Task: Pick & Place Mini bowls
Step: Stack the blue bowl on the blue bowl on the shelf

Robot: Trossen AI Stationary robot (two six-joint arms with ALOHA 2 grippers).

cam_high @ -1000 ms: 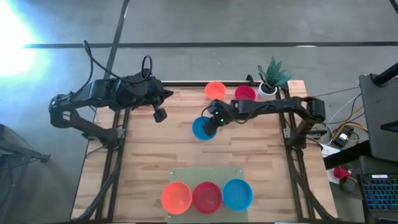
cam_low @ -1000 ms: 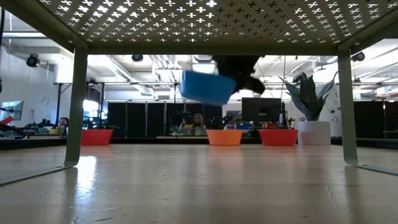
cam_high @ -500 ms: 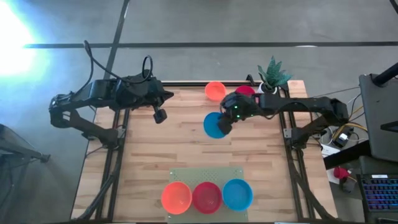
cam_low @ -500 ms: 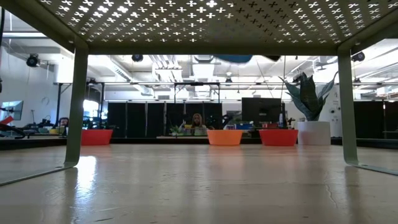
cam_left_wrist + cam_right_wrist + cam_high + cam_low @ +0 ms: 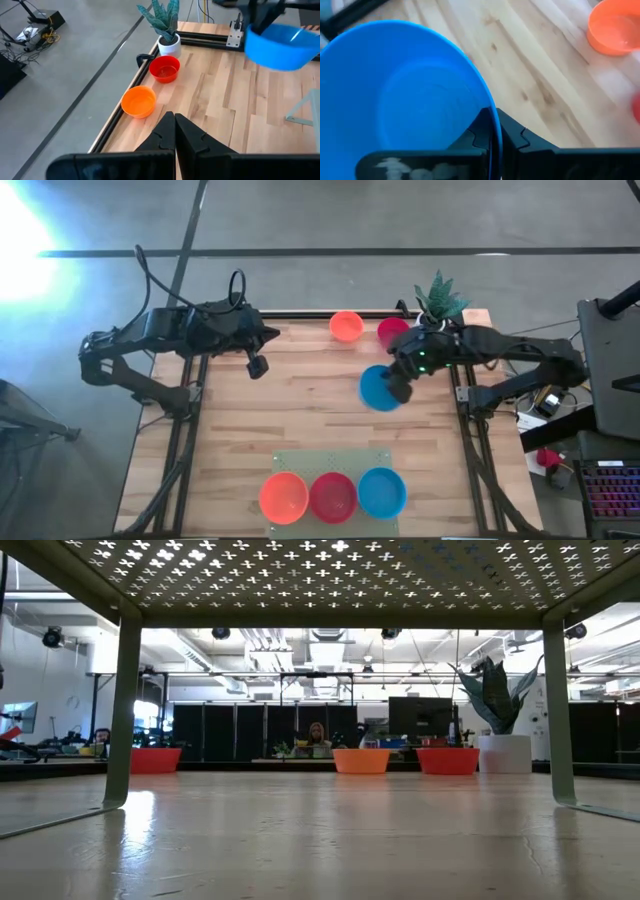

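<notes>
Carrying stage: the wooden plank counter (image 5: 280,420) bears a perforated pale green metal plate (image 5: 330,459) at its near edge, where three stacks or single bowls sit in a row, so the sorting looks partly done.
Placed row: a glossy orange plastic mini bowl (image 5: 283,496), a glossy red plastic mini bowl (image 5: 332,496) and a glossy blue plastic mini bowl (image 5: 381,491) stand side by side on the plate, touching; whether each is one bowl or a stack I cannot tell.
Left to do: a second small orange bowl (image 5: 346,325) and a second small red bowl (image 5: 392,331) wait at the far edge, near a small white pot with a green plant (image 5: 433,305).
Bowl in transit: a third, blue round plastic bowl (image 5: 379,388) hangs above the counter's right half, between the far bowls and the plate.
Right end effector (image 5: 400,387): clamped shut on the rim of that blue bowl, one finger inside the rim and one outside, as the right wrist view shows.
Left end effector (image 5: 258,366): closed on nothing, parked over the far left part of the counter, well apart from every bowl.
</notes>
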